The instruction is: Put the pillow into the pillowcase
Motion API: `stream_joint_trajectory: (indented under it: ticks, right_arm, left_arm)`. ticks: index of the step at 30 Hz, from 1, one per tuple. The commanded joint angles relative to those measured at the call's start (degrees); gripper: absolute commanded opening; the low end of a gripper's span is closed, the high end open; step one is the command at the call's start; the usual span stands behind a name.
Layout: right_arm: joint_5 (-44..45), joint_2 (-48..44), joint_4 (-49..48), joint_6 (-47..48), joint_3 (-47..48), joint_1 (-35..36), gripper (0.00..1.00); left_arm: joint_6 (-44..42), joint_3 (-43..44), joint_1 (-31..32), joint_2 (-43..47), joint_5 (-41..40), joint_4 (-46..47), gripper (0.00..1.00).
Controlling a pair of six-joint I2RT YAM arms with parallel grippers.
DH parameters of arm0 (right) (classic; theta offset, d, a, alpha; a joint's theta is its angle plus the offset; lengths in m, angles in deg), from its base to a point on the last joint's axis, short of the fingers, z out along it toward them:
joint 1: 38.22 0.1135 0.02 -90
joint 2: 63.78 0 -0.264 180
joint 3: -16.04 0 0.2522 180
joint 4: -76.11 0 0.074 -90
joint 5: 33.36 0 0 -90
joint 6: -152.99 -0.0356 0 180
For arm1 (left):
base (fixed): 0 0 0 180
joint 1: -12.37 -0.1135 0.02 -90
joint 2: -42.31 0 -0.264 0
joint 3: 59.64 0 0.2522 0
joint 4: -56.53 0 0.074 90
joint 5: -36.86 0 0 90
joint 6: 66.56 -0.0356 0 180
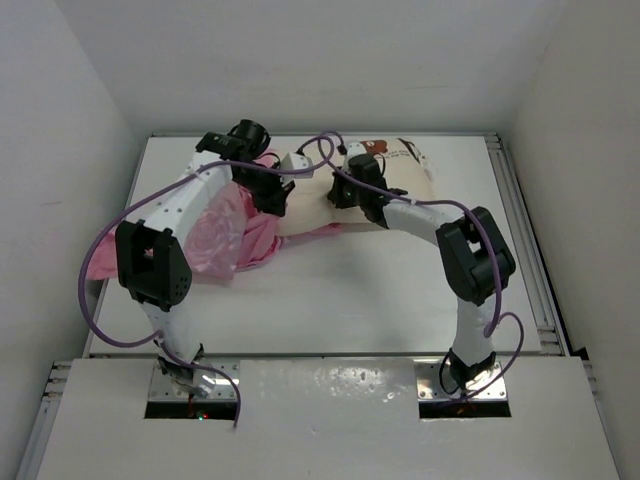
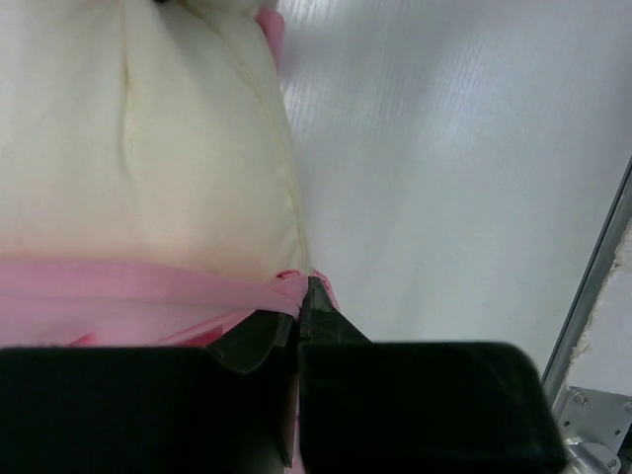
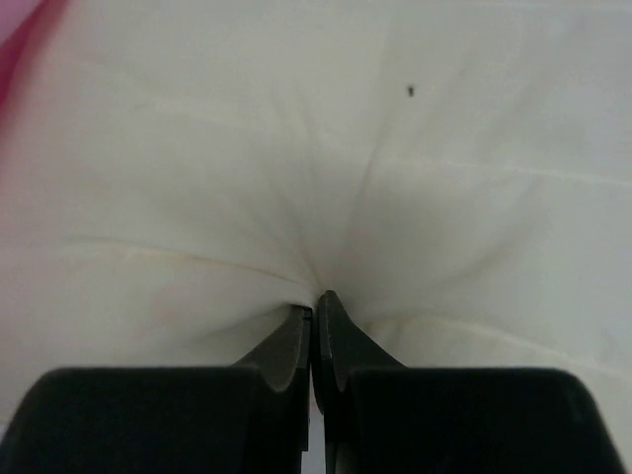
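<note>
Pillow (image 1: pixel 405 170): cream-white, lying across the far half of the bench (image 1: pixel 380 300), a little right of centre. Its right end is bare and shows the brown bear-face print (image 1: pixel 376 148) near the far edge. Its left end meets the pillowcase.

Pillowcase (image 1: pixel 215 235): shiny pink satin, bunched in folds on the left side of the bench, its open edge against the pillow's left end. In the left wrist view we see a pink band of the pillowcase (image 2: pixel 118 296) lying across the cream pillow (image 2: pixel 148 128), with bare bench (image 2: pixel 444 148) to the right of both. We cannot tell how far the pillow sits inside the case.

Left gripper (image 2: pixel 299 304): jaws closed, pinching the pink hem at the pillow's corner. From the top view it sits (image 1: pixel 272 196) at the seam between pink and cream.

Right gripper (image 3: pixel 316 301): jaws closed on a pinch of the pillow (image 3: pixel 346 148) cover; creases radiate from the pinch point. A sliver of pink (image 3: pixel 20 39) shows at the upper left corner. From the top view it sits (image 1: pixel 345 192) over the pillow's middle, near the left gripper.
</note>
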Motion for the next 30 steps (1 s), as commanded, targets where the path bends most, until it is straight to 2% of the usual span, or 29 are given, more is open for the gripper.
stream_joint_trajectory:
  ticks: [1, 3, 5, 10, 12, 16, 18, 21, 23, 26, 27, 29, 30]
  right_arm:
    - [5.6, -2.4, -12.7, -8.0, 2.1, -3.6, 0.00]
    - [6.2, -3.3, -14.4, -8.4, 1.9, -4.2, 0.00]
    - [6.3, -4.7, -15.4, -8.5, 1.5, -4.4, 0.00]
    - [6.4, -5.3, -18.1, -9.9, 0.2, -2.9, 0.00]
    - [6.4, -3.5, -18.3, -11.1, 0.2, -1.9, 0.00]
    - [6.2, -0.7, -18.8, -13.1, -0.9, 1.0, 0.00]
    - [5.7, 0.2, -18.6, -13.2, -1.1, 2.1, 0.00]
    - [5.1, 0.1, -18.1, -11.7, -1.8, 3.4, 0.00]
    - [2.3, -0.7, -20.4, -10.9, -4.7, 3.9, 0.00]
    - [-0.8, -4.0, -22.8, -8.0, -11.2, 4.8, 0.00]
    - [-1.7, -6.2, -23.5, -5.4, -13.0, 5.1, 0.00]
    - [-6.2, -8.4, -25.4, -0.8, -18.4, 5.4, 0.00]
    - [-8.8, -9.5, -25.9, 0.9, -19.7, 5.4, 0.00]
  left_arm:
    - [-1.1, -2.0, 1.0, 1.4, 4.5, 0.2, 0.00]
    - [0.2, -3.0, 0.3, 1.9, 2.6, 1.0, 0.00]
    - [2.5, -3.3, 0.2, 1.9, -2.6, 2.0, 0.00]
    - [5.0, -6.2, 0.4, 1.7, -6.3, 5.8, 0.00]
    - [5.6, -5.6, 2.1, 1.3, -4.1, 6.1, 0.00]
    - [10.2, -5.2, 4.1, 0.9, 9.3, 11.2, 0.00]
    - [14.0, -4.6, 4.1, 0.7, 13.3, 14.2, 0.00]
    - [18.6, -4.2, 1.6, 0.9, 17.3, 17.9, 0.00]
    - [22.7, -5.2, -1.3, 1.1, 17.0, 21.2, 0.00]
    - [31.3, -7.8, -5.9, 2.0, 9.3, 27.5, 0.00]
    - [34.2, -8.2, -6.7, 2.1, 1.2, 28.6, 0.00]
    - [33.3, -8.1, -8.1, 2.1, -6.5, 25.9, 0.00]
    - [31.8, -7.9, -8.2, 2.1, -7.3, 24.1, 0.05]
